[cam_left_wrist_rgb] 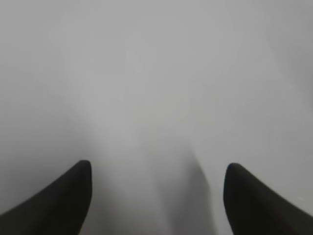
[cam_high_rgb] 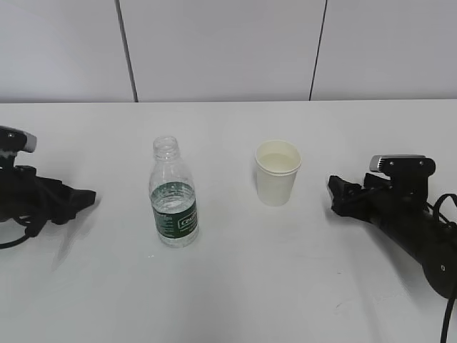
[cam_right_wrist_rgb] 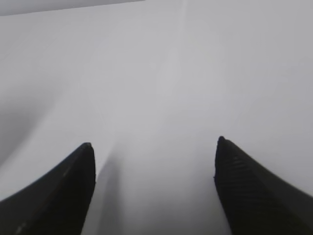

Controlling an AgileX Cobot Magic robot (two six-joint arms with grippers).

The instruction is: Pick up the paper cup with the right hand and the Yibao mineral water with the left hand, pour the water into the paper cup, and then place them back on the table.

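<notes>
Well apart: cup btwn bottle, right claw.

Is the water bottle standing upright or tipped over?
Upright: the Yibao mineral water stands on its base on the table, open neck pointing up.

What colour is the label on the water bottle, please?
Dark green with white print, on the Yibao mineral water; exterior view.

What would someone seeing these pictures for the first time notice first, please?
The eye lands on the capless Yibao mineral water bottle standing upright left of centre on the white table, with the cream paper cup upright to its right, clearly apart from it. Next come the two black arms lying low at either edge: the left claw and right claw both point inward, open in their wrist views and holding nothing.
</notes>
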